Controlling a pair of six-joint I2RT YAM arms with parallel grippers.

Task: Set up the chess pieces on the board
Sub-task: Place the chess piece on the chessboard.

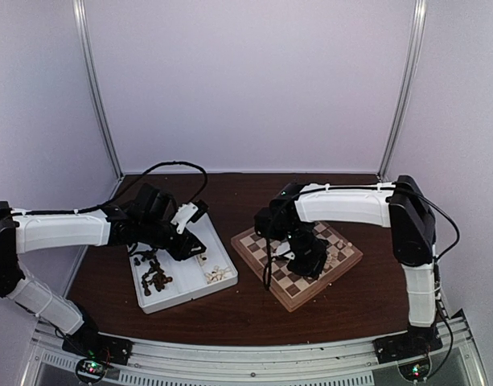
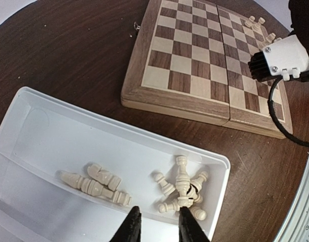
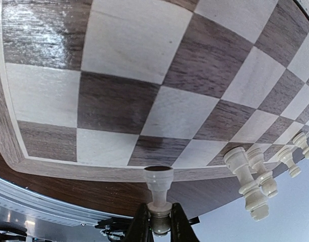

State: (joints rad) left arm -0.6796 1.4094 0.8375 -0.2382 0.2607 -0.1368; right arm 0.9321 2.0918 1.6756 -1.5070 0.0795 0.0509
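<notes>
On the dark brown table, right of centre: board, thick, checkered cream and dark brown inside a light wood rim. Lies skewed to the table's near edge, one corner pointing toward that edge.

Over the board's rim, close to a corner: right gripper. Clamps tight on one cream piece, pinched at its narrow upper end, with the broad round base turned away from the gripper toward the wood rim. Cannot tell whether the base touches the board.

On the board's edge squares, just right of that gripper in its wrist view: standing cream pieces, four in sight, upright, close together in a line.

Left of the board, near it but apart: white two-compartment tray. Holds dark brown pieces heaped in the left compartment and loose cream pieces in the right one. Among the latter, two groups, all lying on their sides: a tangled cluster by the compartment's corner nearest the board, and a short row along the divider, a little apart from the cluster.

Above the tray's cream compartment: left gripper. Stands with jaws parted by a narrow gap, only white tray floor showing between them; grips nothing. Hangs well above the lying pieces, touching none.
</notes>
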